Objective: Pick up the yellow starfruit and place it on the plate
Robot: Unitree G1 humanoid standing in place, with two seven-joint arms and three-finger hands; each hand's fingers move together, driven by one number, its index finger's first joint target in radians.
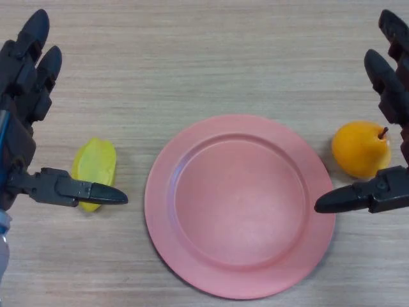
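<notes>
The yellow starfruit point(94, 166) lies on the wooden table, left of the pink plate point(239, 206). My left hand point(22, 102) hangs at the view's left edge with straight fingers pointing up the table; its thumb reaches right and crosses the starfruit's near end. Nothing is held in it. My right hand point(393, 128) mirrors it at the right edge, open, its thumb tip over the plate's right rim. The plate holds nothing.
An orange pear-like fruit point(361, 149) with a short stem sits just right of the plate, between the right hand's fingers and thumb. The plate fills the table's middle and near side.
</notes>
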